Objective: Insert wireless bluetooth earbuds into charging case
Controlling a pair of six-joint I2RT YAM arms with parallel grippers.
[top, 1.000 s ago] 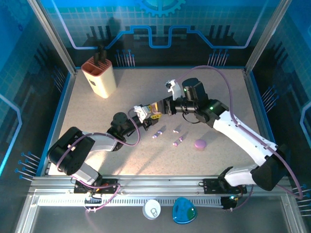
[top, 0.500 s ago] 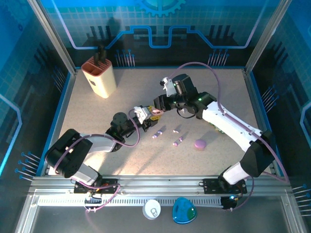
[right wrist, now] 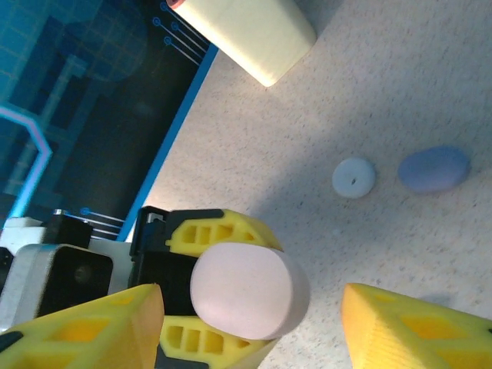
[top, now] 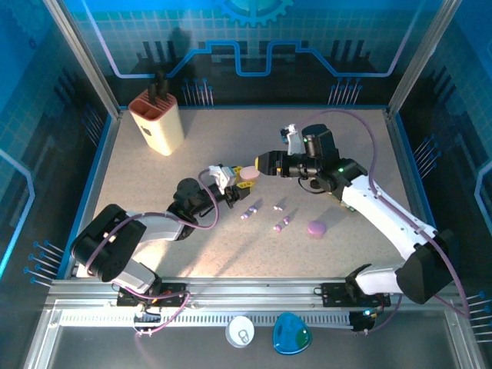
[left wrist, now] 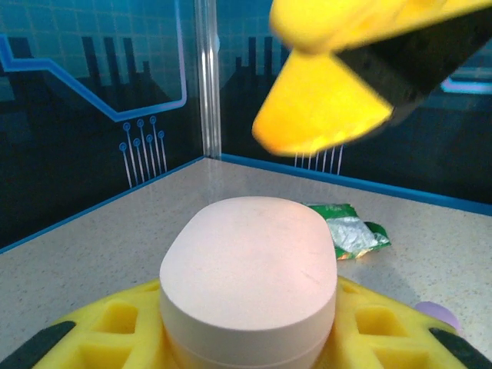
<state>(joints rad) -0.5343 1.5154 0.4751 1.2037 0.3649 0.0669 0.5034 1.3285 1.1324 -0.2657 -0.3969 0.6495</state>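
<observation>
A closed pale pink charging case (top: 248, 174) sits between the yellow fingers of my left gripper (top: 241, 177), which is shut on it above the table's middle. In the left wrist view the charging case (left wrist: 250, 269) rises from the left gripper (left wrist: 250, 342), with a seam low on its side. My right gripper (top: 264, 164) hovers just right of the case, open and apart from it. From the right wrist, the right gripper (right wrist: 250, 311) straddles the case (right wrist: 246, 288) without touching it. Several tiny earbuds (top: 247, 211) lie on the table in front of the grippers.
A lavender case (top: 316, 227) lies right of the earbuds. A beige holder (top: 156, 121) stands at the back left. A green foil wrapper (left wrist: 350, 231) lies on the table beyond the left gripper. A white disc (right wrist: 354, 177) and a bluish oval (right wrist: 434, 169) rest on the table.
My right gripper has opened and pulled back to the right, away from the pink case. The left arm has kept still with the case in it.
</observation>
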